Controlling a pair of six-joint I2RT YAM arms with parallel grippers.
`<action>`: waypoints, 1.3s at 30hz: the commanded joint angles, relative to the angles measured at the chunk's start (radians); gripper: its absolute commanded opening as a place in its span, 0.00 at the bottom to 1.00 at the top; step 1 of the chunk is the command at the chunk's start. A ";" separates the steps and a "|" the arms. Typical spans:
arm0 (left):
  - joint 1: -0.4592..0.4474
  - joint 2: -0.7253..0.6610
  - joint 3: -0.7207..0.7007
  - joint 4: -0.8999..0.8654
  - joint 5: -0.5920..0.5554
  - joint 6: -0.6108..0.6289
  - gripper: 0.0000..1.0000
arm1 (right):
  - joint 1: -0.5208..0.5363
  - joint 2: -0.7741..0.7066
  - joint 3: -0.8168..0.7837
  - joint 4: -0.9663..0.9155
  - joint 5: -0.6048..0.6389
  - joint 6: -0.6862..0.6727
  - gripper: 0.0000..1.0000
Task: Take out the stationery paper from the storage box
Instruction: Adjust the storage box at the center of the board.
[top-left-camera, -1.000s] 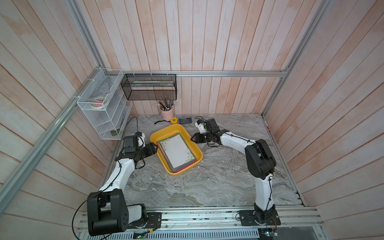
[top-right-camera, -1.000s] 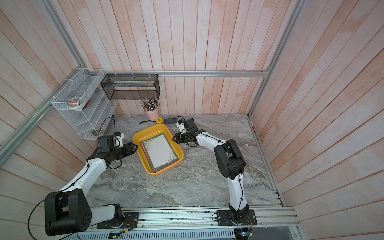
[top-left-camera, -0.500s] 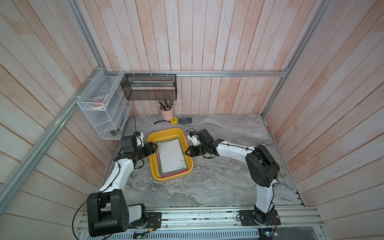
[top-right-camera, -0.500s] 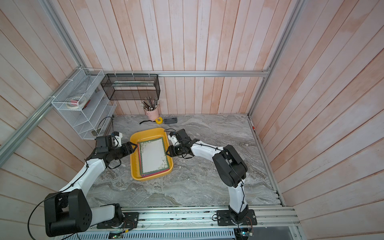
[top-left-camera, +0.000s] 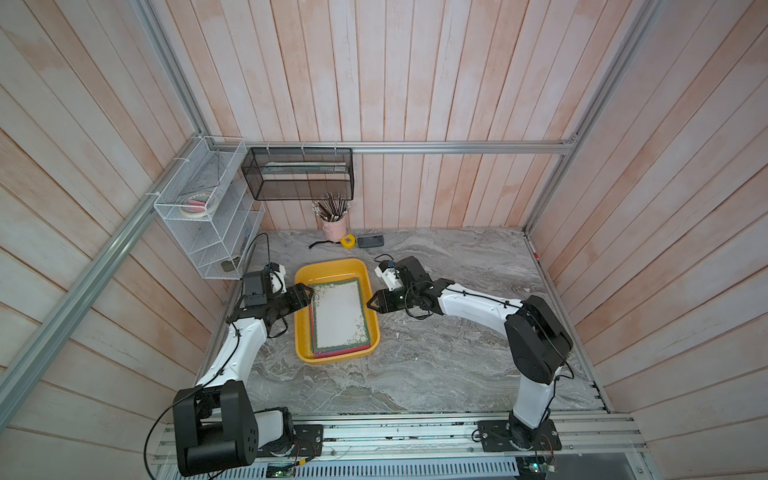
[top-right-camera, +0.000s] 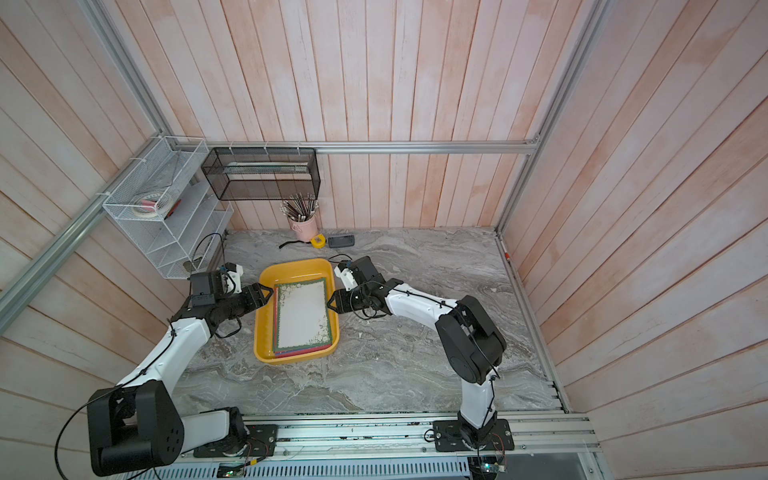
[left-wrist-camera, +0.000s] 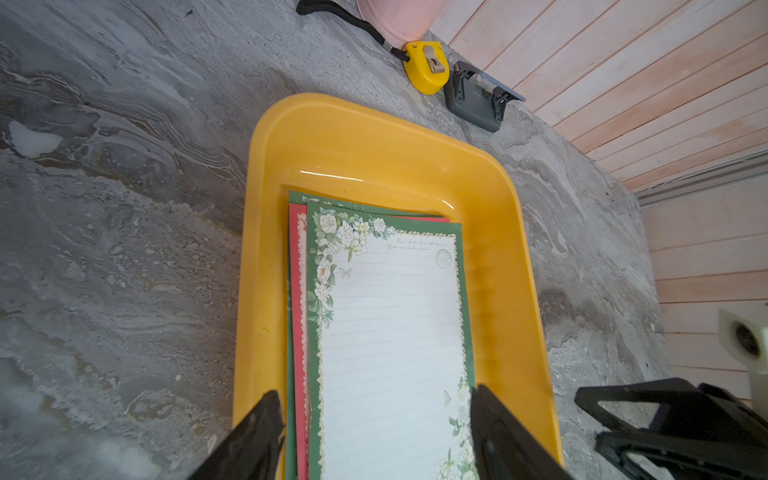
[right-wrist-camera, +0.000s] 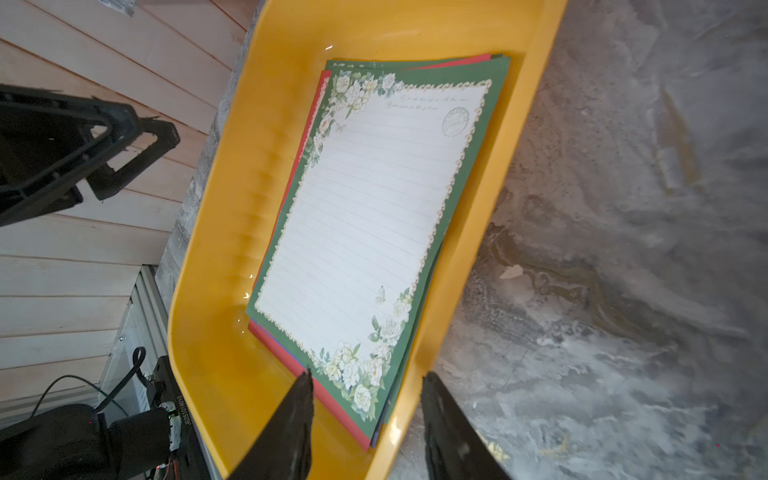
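Open jaws at the storage box (top-left-camera: 332, 270), nothing gripped.
The stationery paper (top-left-camera: 338, 316) lies stacked inside the box; the left gripper (left-wrist-camera: 374, 419) gapes wide over it, and the right gripper (right-wrist-camera: 365, 415) straddles the box's wall, jaws apart.

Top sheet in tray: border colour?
Sheet: green, white flowers; clearest in right wrist view.

- The left fingers (left-wrist-camera: 257, 436), black, stand spread wide over one end of a yellow tray (left-wrist-camera: 374, 137).
- Between them lies a stack of letter paper (left-wrist-camera: 386, 332). The top sheet is lined white with a green flowered border, and red and green edges peek out beneath it.
- One finger is at the tray wall beside the stack, the other at the top sheet's opposite edge. Whether they touch is unclear.
- Ahead of the fingers, past the tray, a yellow tape measure (left-wrist-camera: 428, 66), a dark grey device (left-wrist-camera: 473, 99) and a pink cup (left-wrist-camera: 399, 12) sit on the grey counter (left-wrist-camera: 104, 208).
- The right fingers (left-wrist-camera: 673, 388) show outside the tray, to one side.
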 joint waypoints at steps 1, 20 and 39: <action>0.006 -0.026 -0.013 0.024 0.013 -0.006 0.73 | -0.010 0.041 0.020 0.006 0.018 0.005 0.43; 0.007 -0.066 -0.032 0.019 0.040 -0.013 0.73 | 0.071 0.000 -0.064 0.033 0.014 0.060 0.29; 0.007 -0.063 -0.039 0.016 0.041 -0.015 0.73 | 0.154 -0.020 -0.065 0.025 -0.035 0.084 0.37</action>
